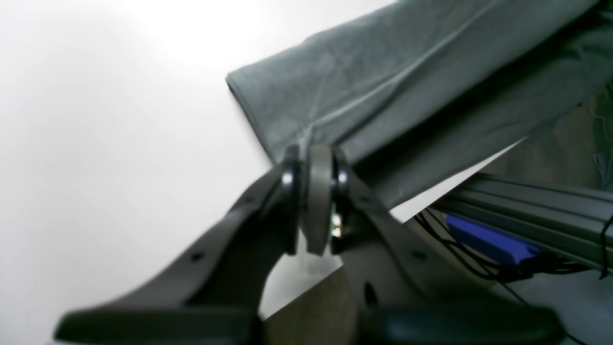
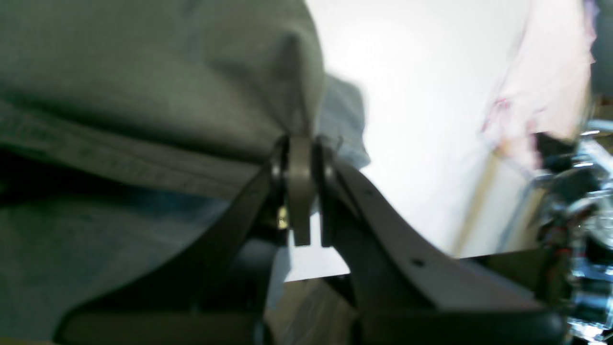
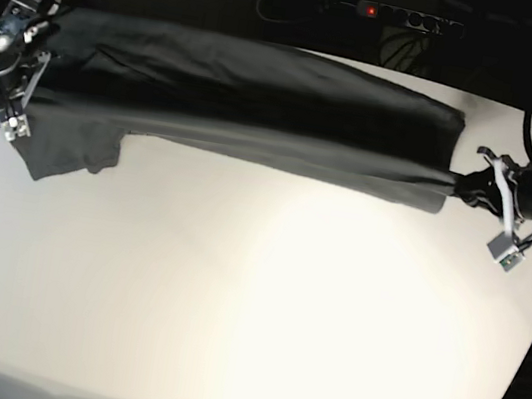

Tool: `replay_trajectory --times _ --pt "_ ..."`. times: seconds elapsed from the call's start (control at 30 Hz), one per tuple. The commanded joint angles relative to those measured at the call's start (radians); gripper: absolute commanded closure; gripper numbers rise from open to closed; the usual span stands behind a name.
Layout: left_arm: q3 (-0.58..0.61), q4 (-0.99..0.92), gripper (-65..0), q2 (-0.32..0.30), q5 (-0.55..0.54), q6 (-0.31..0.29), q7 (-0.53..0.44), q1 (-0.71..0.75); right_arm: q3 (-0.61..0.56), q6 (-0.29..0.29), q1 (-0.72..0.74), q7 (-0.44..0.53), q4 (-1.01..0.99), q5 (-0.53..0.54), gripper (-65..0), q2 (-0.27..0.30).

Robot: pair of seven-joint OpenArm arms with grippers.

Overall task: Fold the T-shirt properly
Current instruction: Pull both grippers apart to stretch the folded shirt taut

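On the base view's left my right gripper (image 3: 23, 85) pinches 1 end of the dark charcoal-grey, soft, wrinkly T-shirt (image 3: 260, 108), stretched along the white table's (image 3: 259, 310) far edge to my left gripper (image 3: 466, 186) clamping the other, so I should carry both ends evenly, keeping it taut.
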Motion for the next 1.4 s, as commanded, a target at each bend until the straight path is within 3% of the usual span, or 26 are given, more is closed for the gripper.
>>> replay_trajectory --times 0.0,0.37,0.77,1.1,1.37 --pt "-0.004 0.012 -2.9 -0.023 -0.010 -0.006 -0.007 -0.015 0.005 -0.010 -0.011 -0.004 0.026 -0.024 -0.9 0.015" --pt "-0.003 0.012 -2.9 -0.037 -0.012 -0.006 -0.007 -0.009 0.002 -0.010 -0.102 -0.004 0.037 -0.026 -0.9 0.003" --pt "0.046 0.013 -2.9 -0.034 -0.012 -0.006 -0.007 0.005 0.002 -0.010 -0.192 0.049 0.077 -0.027 -0.9 -0.106" --pt "0.045 0.013 -2.9 -0.052 -0.010 -0.006 -0.007 0.005 0.013 -0.010 -0.235 0.057 0.082 -0.027 -0.9 -0.108" --pt "0.045 0.012 -2.9 -0.071 -0.010 -0.006 -0.007 0.005 0.094 -0.010 -0.240 0.056 0.080 -0.029 -0.9 -0.106"
